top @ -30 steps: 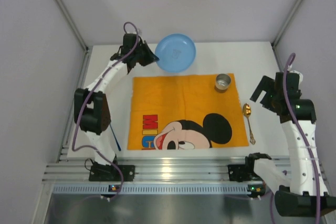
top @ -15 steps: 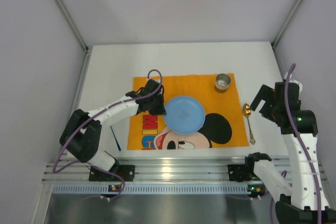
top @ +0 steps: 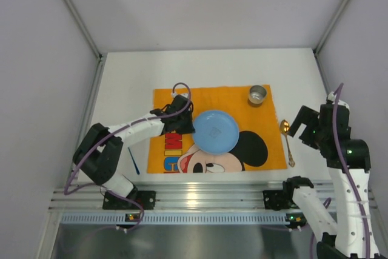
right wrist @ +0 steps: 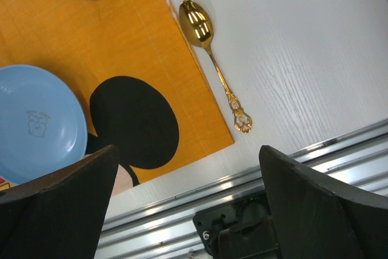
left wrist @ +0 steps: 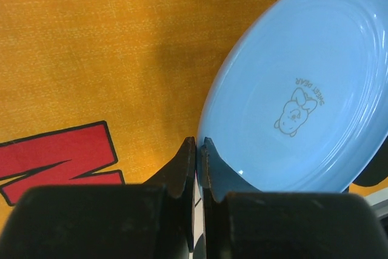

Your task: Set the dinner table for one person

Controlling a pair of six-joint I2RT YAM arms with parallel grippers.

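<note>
A blue plate [top: 216,131] sits over the middle of the orange Mickey Mouse cloth [top: 182,104], which lies on the white dinner table [top: 127,77]. My left gripper [top: 189,127] is shut on the plate's left rim; the left wrist view shows the plate [left wrist: 303,107] with its rim pinched between my fingers [left wrist: 185,165]. My right gripper [top: 303,128] is open and empty, above the table right of the cloth. A gold spoon [top: 287,142] lies beside the cloth's right edge and also shows in the right wrist view [right wrist: 215,68]. A steel cup [top: 257,95] stands on the cloth's far right corner.
A thin blue stick-like utensil [top: 133,159] lies on the table left of the cloth. The aluminium rail [top: 200,197] runs along the near edge. White walls close in the left, right and back sides.
My left arm carried the blue plate from the far edge of the cloth down onto its middle and settled slightly. My right arm drew back a little toward the near edge.
</note>
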